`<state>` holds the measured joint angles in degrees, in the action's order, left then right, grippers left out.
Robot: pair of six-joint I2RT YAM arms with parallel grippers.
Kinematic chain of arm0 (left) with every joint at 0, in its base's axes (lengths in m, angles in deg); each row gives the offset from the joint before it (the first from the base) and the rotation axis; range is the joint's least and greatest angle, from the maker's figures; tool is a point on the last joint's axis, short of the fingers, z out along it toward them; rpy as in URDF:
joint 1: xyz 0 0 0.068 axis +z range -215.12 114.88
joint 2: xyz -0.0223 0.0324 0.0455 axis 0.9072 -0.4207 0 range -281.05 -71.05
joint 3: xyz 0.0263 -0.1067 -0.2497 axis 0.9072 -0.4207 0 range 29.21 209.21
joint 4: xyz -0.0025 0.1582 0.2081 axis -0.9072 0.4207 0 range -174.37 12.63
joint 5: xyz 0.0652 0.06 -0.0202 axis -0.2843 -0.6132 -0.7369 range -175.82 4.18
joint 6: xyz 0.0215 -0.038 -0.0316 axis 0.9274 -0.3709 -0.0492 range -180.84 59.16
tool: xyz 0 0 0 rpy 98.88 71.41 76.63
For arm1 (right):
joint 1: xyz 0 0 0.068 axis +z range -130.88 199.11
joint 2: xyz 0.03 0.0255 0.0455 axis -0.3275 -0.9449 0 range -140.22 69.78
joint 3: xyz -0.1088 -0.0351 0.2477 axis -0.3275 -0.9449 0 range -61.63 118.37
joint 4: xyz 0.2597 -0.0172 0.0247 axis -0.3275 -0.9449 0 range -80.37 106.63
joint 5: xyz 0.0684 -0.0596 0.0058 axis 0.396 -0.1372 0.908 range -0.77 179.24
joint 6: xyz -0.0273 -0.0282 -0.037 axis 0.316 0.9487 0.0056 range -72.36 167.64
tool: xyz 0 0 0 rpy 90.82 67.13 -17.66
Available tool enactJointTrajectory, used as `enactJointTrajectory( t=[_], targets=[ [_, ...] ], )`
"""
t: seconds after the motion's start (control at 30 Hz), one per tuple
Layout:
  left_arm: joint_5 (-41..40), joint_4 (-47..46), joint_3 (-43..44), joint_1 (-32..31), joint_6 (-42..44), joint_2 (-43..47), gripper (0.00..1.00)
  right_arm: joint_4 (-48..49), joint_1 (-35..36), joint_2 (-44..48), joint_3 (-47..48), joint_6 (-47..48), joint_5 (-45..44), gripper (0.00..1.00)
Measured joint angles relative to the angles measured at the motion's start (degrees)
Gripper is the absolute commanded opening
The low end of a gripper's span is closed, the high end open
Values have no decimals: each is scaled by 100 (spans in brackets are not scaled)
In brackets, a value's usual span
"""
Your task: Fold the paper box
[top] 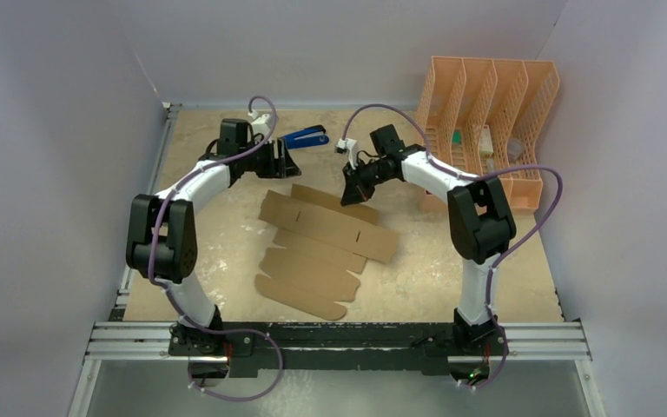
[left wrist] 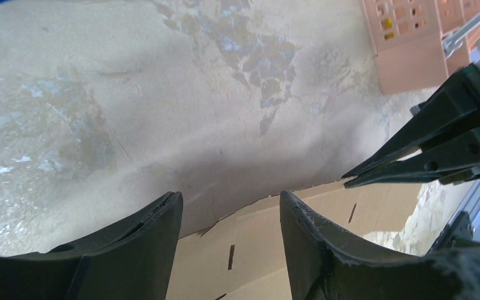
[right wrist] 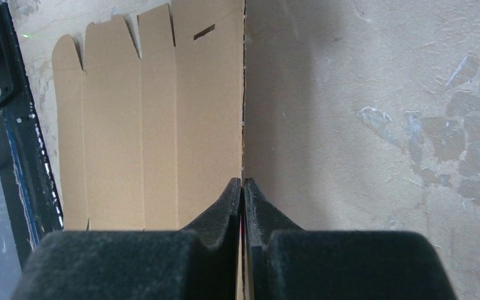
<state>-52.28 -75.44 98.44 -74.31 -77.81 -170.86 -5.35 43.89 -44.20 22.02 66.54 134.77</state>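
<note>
Mottled beige table (top: 452, 282), unfolded paper box (top: 321, 243), peach organizer (top: 489, 95) far right

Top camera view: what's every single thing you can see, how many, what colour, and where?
paper box: one, brown, flat sheet, middle of the table
file organizer: one, peach-orange, far right corner
stapler: one, blue, far side
table: one, mottled tan, under everything
left gripper: one, black, open, near the sheet's far left corner
right gripper: one, black, shut on the sheet's far edge
</note>
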Motion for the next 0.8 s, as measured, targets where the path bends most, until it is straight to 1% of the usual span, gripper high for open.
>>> enactJointTrajectory(
  t=[0.27, 0.37, 0.47, 0.63, 0.8],
  targets=[
    [361, 317, 13, -247, 411, -229, 58, -59, 42, 0, 2, 68, -7, 5],
    [426, 437, 17, -284, 487, -258, 57, -70, 46, 0, 4, 70, -44, 5],
    [437, 542, 15, -295, 570, -258, 53, -74, 59, 0, 2, 68, -125, 3],
    [398, 704, 11, -323, 603, -240, 51, 20, 79, 13, 0, 20, -332, 3],
    [221, 728, -160, -466, 468, 22, 49, 321, 96, 238, -114, -133, -645, 2]
  ],
)
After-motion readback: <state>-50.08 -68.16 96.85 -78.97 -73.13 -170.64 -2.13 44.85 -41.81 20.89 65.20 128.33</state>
